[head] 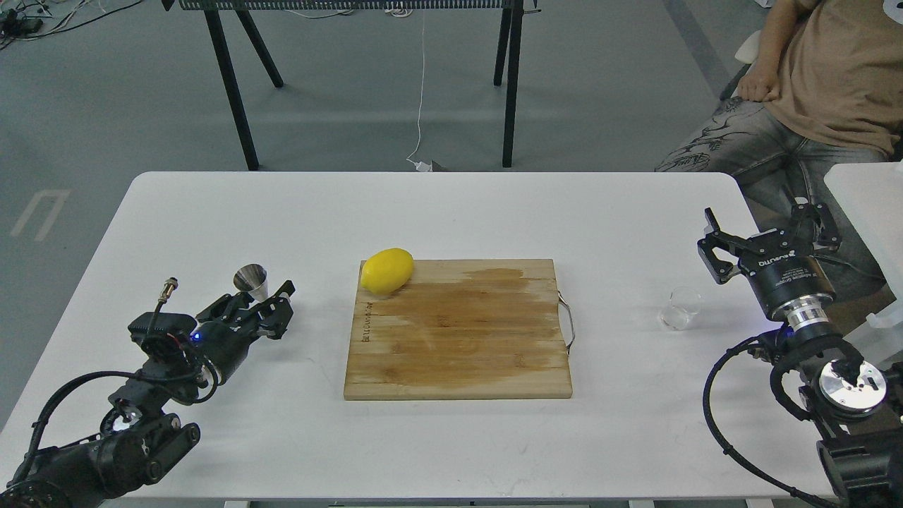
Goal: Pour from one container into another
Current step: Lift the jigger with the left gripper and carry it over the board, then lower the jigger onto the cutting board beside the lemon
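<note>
The white counter [451,212] is carrying a wooden cutting board [458,331] with a lemon [386,270] lying on its far left corner. The right gripper [765,229] is hovering with fingers spread wide, holding nothing, near the glass cup [681,308] standing right of the board. The left gripper [271,310] is holding the steel jigger [252,281], its fingers partly closed around it. The cup is looking light, slippery and fragile; grasping its side wall gently seems best.

Black jointed arms [141,395], looping cables, silver flanges.
</note>
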Robot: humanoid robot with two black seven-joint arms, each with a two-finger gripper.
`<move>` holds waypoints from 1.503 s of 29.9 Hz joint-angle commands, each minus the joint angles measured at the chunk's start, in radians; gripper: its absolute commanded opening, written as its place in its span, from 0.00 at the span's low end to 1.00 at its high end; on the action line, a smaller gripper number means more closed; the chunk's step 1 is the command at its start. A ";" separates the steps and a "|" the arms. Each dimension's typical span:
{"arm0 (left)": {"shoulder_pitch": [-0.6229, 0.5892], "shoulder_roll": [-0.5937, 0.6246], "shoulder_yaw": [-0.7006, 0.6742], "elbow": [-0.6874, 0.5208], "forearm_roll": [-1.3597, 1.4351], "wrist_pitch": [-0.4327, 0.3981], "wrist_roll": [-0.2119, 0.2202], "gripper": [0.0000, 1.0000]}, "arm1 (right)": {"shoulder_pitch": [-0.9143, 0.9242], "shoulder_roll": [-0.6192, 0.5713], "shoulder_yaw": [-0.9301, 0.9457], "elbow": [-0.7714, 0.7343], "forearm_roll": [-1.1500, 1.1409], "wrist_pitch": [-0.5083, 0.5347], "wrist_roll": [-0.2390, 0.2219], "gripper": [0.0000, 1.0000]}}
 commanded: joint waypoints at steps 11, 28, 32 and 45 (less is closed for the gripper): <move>-0.003 -0.002 -0.001 0.004 0.001 0.000 0.000 0.08 | 0.000 0.002 0.000 -0.003 0.000 0.000 0.000 0.98; -0.269 0.113 -0.011 -0.258 -0.056 0.000 0.000 0.07 | 0.006 0.002 0.000 -0.006 -0.002 0.000 0.000 0.98; -0.291 0.087 -0.005 -0.338 -0.053 0.000 0.000 0.07 | 0.008 0.002 0.000 -0.006 -0.002 0.000 0.000 0.98; -0.274 -0.169 0.138 -0.356 0.033 0.000 0.000 0.08 | 0.011 0.002 -0.002 -0.020 -0.002 0.000 0.000 0.98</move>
